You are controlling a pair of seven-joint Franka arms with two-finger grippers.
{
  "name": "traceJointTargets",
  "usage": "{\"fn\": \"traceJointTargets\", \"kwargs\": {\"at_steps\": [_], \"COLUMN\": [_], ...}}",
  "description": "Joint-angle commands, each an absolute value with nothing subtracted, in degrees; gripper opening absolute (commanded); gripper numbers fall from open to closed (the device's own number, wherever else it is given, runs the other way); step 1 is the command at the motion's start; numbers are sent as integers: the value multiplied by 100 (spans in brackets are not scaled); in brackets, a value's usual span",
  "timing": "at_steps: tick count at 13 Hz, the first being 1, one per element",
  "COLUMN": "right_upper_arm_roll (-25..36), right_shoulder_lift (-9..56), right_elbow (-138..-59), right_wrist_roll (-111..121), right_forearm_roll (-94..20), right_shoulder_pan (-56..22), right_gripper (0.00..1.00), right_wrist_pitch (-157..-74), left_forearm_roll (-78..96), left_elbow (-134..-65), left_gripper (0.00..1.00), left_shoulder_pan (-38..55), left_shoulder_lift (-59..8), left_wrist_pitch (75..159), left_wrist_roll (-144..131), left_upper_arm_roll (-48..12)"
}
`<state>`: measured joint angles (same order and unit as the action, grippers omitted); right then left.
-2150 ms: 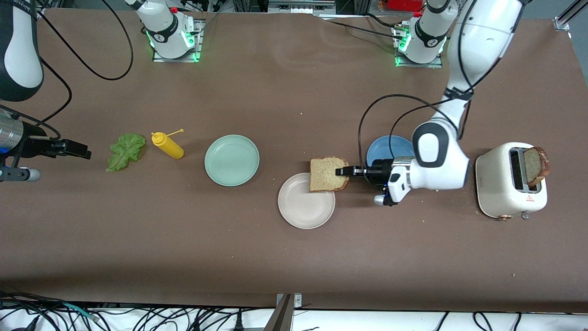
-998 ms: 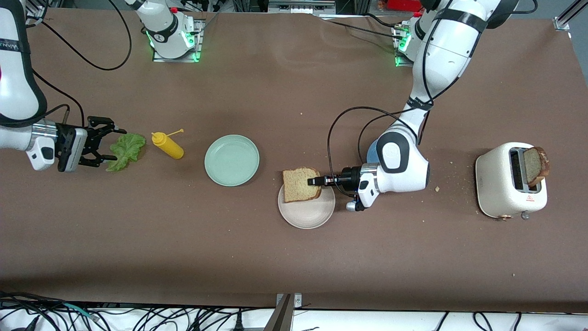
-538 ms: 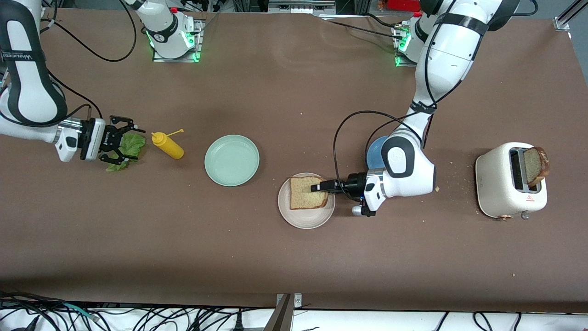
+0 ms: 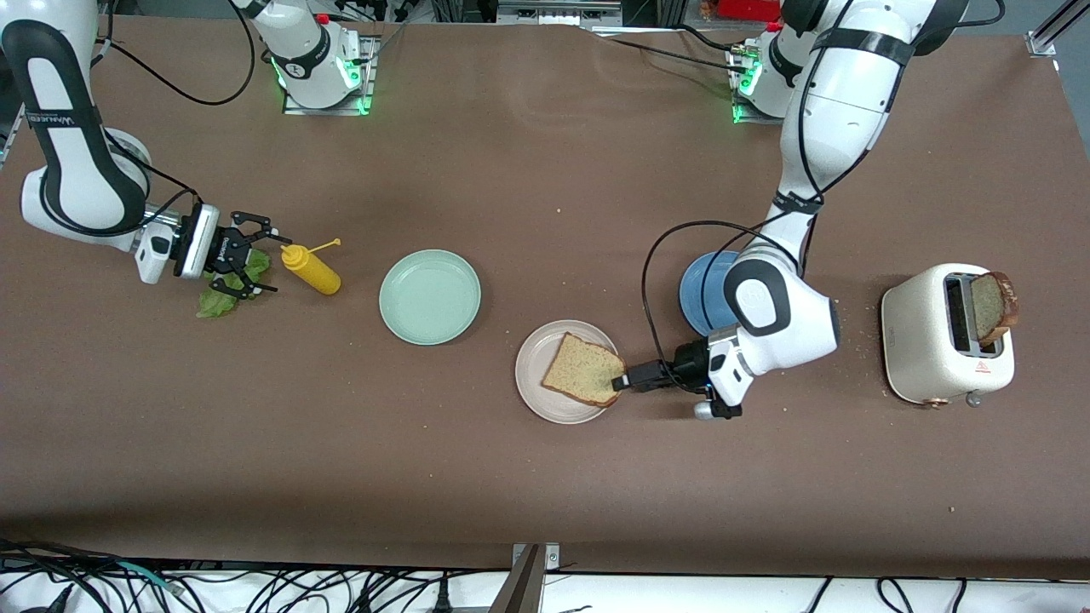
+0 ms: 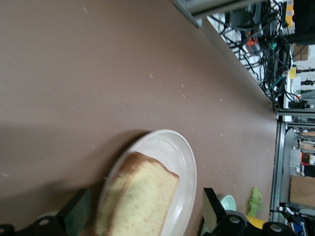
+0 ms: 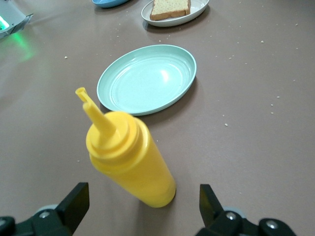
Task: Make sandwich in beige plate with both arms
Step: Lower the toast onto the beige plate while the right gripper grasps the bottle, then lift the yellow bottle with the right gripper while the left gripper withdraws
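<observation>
**Left gripper standing open at the plate's edge, bread slice lying on the plate**

Left gripper (image 4: 620,381) is hovering above the rim of the beige plate (image 4: 532,383), on the side toward the left arm's end of the table. Its fingers are standing wide apart in the left wrist view and are holding nothing. One bread slice (image 4: 584,380) is lying tilted on the plate, and its corner is below the fingertips.

Right gripper (image 4: 253,254) is hanging over the lettuce leaf (image 4: 213,303) with its fingers spread wide and nothing between them. The yellow squeeze bottle (image 4: 312,268) is standing just beside it.

The mint green plate (image 4: 430,296) is sitting between the bottle and the beige plate. The blue plate (image 4: 702,289) is partly hidden under the left arm. A second bread slice (image 4: 990,306) is standing in the white toaster (image 4: 924,340) near the left arm's end.
</observation>
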<state>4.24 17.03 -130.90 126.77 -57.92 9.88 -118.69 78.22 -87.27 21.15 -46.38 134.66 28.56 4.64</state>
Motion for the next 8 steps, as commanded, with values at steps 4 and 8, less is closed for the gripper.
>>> {"fn": "traceJointTargets", "kwargs": {"at_steps": [4, 8], "right_upper_arm_roll": [404, 325], "right_shoulder_lift": [2364, 2408], "right_elbow": [-13166, -13166], "right_wrist_roll": [13930, 13966], "right_forearm_roll": [-6995, -7488], "right_shoulder_pan": [1002, 765], "right_gripper": [99, 98], "right_wrist_pitch": [-11927, -12058], "left_forearm_roll": [6945, 5875], "left_elbow": [-9472, -10430], "left_gripper": [100, 100], "left_shoulder_pan": [2127, 2118], "left_shoulder_lift": [-3720, -2797], "left_wrist_pitch": [13483, 13421], "left_wrist_roll": [2857, 2804], "left_upper_arm_roll": [1352, 2002]}}
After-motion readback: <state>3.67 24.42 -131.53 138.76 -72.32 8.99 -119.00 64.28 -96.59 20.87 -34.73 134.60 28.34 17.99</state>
